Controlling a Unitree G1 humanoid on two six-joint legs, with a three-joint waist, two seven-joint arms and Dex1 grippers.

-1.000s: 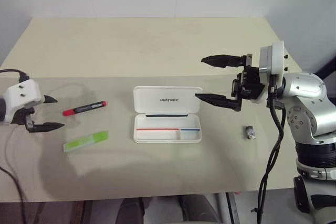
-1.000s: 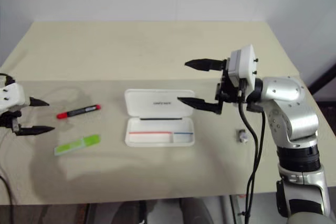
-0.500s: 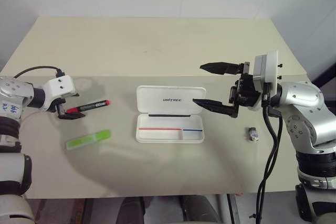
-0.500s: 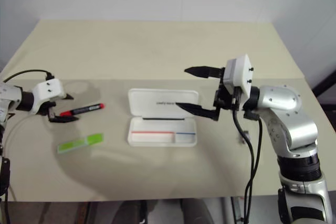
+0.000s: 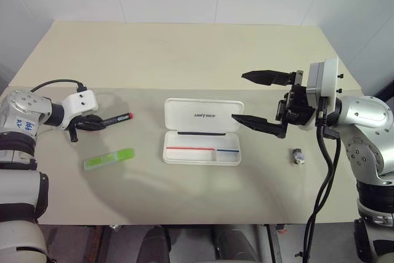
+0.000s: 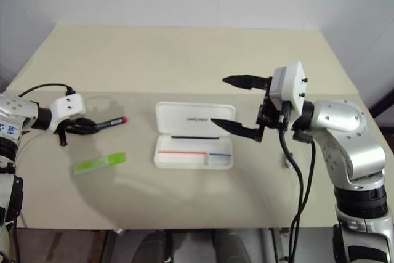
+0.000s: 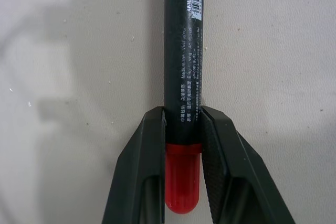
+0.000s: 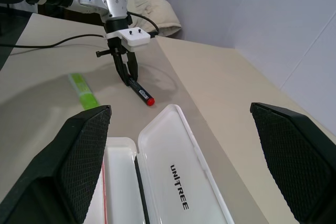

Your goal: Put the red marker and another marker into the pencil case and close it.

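The red marker [image 5: 114,119] lies on the table left of the pencil case, black-barrelled with a red tip. My left gripper [image 5: 95,124] is shut on its near end; in the left wrist view both fingers [image 7: 144,150] press the barrel [image 7: 182,66] just above a red end. The other marker [image 5: 109,159], flat and light green, lies nearer the front edge. The white pencil case [image 5: 202,152] sits open at mid-table, lid [image 8: 178,182] laid back. My right gripper [image 5: 238,96] hangs open above the case's right end, pointing left.
A small grey-black object [image 5: 298,156] lies on the table right of the case. A black cable [image 5: 55,82] loops behind my left wrist. The table's back half [image 5: 184,47] is bare, bounded by white walls.
My left gripper moved in to the red marker's near end and closed on it. The right arm kept still. The camera view shifted slightly.
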